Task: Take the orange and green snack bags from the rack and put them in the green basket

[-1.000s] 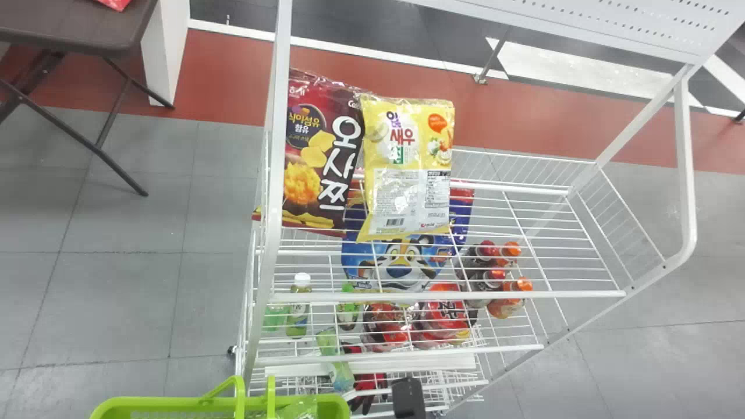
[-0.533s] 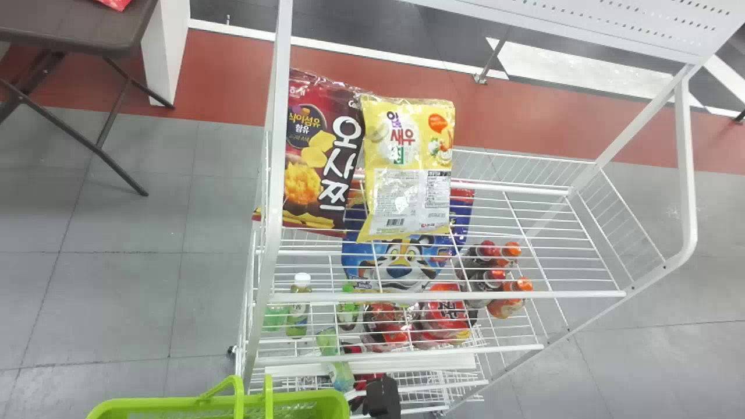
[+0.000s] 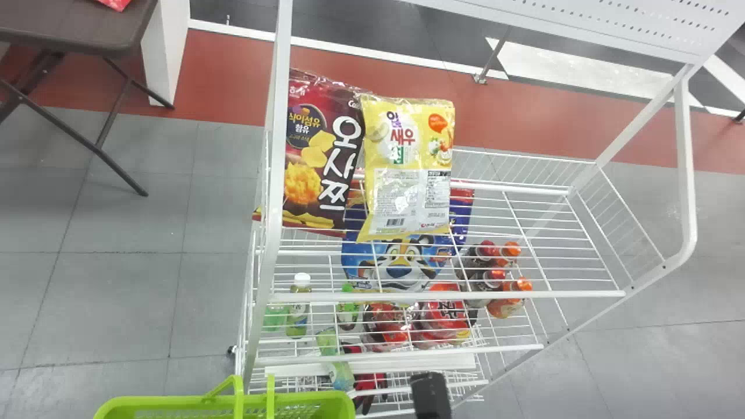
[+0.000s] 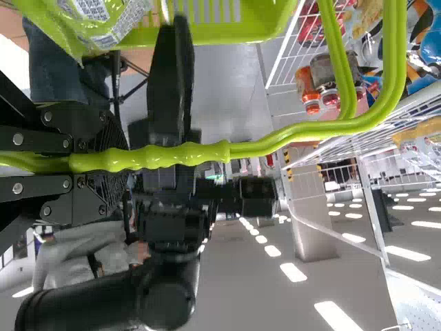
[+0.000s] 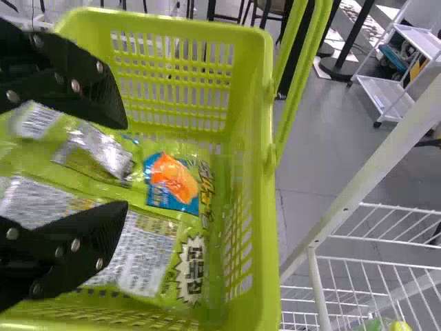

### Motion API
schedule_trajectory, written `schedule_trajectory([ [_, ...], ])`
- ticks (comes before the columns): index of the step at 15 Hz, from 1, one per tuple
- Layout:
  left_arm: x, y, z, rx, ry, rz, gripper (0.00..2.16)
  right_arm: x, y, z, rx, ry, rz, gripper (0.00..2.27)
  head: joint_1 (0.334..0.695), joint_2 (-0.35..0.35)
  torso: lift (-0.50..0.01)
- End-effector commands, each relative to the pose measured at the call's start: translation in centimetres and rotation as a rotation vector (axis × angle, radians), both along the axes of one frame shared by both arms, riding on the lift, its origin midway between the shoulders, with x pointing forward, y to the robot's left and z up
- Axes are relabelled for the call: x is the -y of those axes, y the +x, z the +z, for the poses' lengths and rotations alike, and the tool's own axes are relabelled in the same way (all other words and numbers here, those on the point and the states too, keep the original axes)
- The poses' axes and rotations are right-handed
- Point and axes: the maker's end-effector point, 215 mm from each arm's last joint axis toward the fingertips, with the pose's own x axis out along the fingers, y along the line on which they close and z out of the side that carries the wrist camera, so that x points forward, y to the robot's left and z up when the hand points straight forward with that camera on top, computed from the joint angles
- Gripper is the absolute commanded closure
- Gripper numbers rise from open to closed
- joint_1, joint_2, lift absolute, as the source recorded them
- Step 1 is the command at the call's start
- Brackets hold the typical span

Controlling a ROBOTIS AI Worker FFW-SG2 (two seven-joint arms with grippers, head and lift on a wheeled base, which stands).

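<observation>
Green plastic snack bag (image 5: 148,255): now below rim of slatted green plastic basket (image 5: 265,172), likely delivered. Right gripper (image 5: 124,164): fingers wide, over basket. Left gripper (image 4: 117,160): fingers closed on basket's green handle (image 4: 189,154).

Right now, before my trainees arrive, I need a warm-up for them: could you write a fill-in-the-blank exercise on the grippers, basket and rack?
1. The left gripper is closed on the basket's ______.
2. Over the basket, the right gripper is not shut but ______.
3. The snack bags inside the basket are mainly ______.
4. In the head view, the bag immediately right of the dark red bag is mainly ______.

Missing words: handle; open; green; yellow.
</observation>
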Motion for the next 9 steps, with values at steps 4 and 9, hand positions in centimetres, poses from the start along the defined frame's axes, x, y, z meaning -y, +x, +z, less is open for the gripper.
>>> schedule_trajectory([
  [4, -0.1, 0.3, 0.0, 0.009, 0.000, 0.005, 2.13, 5.2, 5.3, 6.3, 0.188, -0.044, -0.100, 0.05, 0.695, -0.350, 0.000],
  [9, -0.1, 0.6, -0.1, 0.021, 0.000, 0.015, 2.13, 11.2, 16.1, 16.6, 0.765, -0.155, -0.256, 0.07, 0.695, -0.350, 0.000],
])
